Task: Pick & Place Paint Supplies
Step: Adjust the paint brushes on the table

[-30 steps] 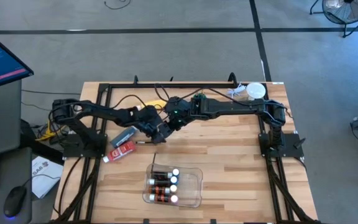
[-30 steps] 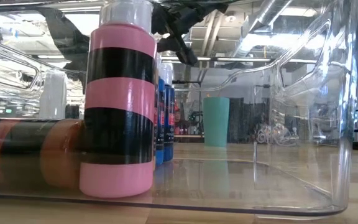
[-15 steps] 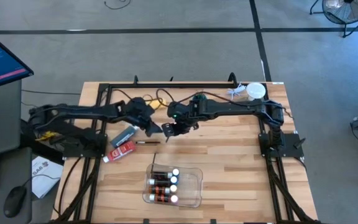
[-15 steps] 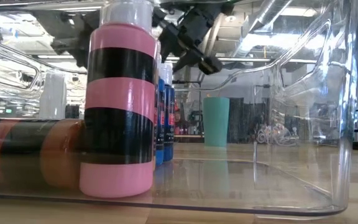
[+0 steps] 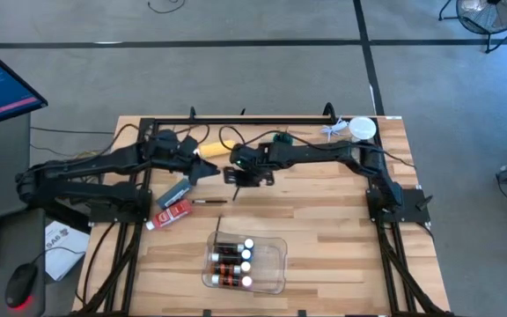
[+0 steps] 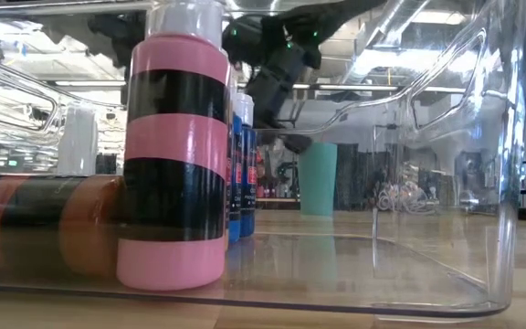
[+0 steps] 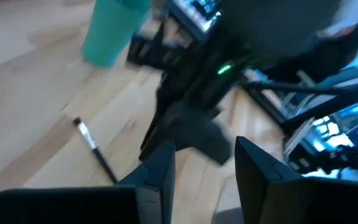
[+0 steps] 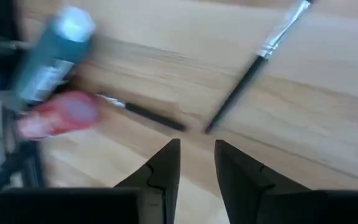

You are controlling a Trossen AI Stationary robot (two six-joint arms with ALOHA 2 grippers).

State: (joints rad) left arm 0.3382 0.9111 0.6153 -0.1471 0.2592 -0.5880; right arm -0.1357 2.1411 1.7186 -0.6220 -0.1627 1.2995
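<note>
My right gripper (image 5: 237,180) hangs open and tipped down over the middle of the table, close above two thin dark brushes (image 8: 252,70) (image 8: 146,114); nothing is between its fingers. A grey tube (image 5: 176,191) and a red tube (image 5: 173,211) lie flat to the brushes' left. My left gripper (image 5: 207,169) is open and empty, raised near the yellow bottle (image 5: 211,150), which lies at the far side. In the left wrist view one brush (image 7: 96,150) lies on the wood, with the teal cup (image 7: 113,30) beyond it.
A clear tray (image 5: 280,264) near the front edge holds several striped bottles (image 5: 231,262); a pink and black bottle (image 6: 175,155) stands upright in it. A white round thing (image 5: 362,129) sits at the far right corner. A black frame (image 5: 236,119) runs around the table.
My left gripper has risen and drawn back toward the table's left and far edges, away from the brushes. My right gripper has sunk toward the table and rolled about its own axis. Neither has changed its finger gap.
</note>
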